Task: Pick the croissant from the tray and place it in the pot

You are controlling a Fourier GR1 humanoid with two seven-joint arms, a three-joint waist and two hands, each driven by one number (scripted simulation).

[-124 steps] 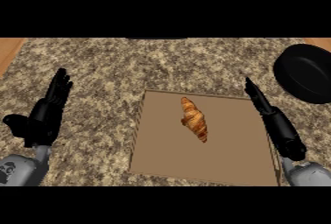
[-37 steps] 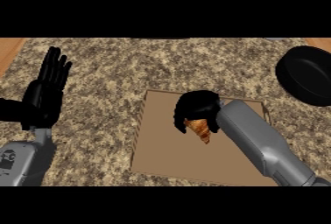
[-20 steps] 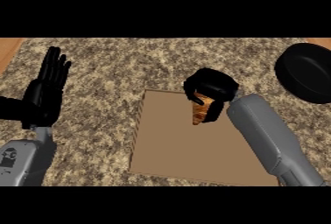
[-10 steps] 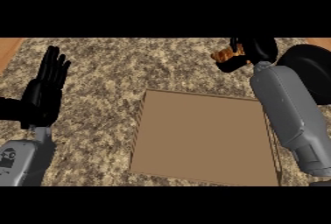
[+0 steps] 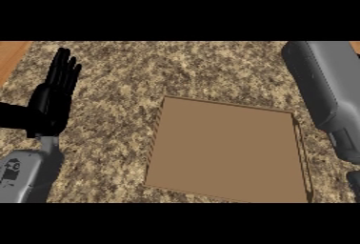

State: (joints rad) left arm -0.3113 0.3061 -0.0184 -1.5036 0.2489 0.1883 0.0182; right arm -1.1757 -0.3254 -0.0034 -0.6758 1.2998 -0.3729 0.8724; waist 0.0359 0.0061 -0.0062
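One brown tray point(image 5: 228, 152) lies flat on the speckled, granite-patterned table point(image 5: 175, 71), a shallow rectangle with thin raised edges and a smooth, matte bare floor. Its surface is plain cardboard-brown, set against the mottled tan, grey and dark flecks of the stone top. At the far left corner a strip of orange wood point(image 5: 10, 55) borders the stone.

At the view's left the left hand point(image 5: 53, 97) rests upright near the edge, black and glossy, its fingers straight and relaxed, holding nothing. Its grey, rounded forearm comes in from the lower left corner.

Along the right side the right forearm point(image 5: 327, 90) runs up as a smooth grey cylinder, passing out of view at the top edge. The right hand itself is out of sight beyond that edge, so whether it is clenched, released or grasping anything cannot be told.

Neither the croissant nor the pot shows anywhere in view.
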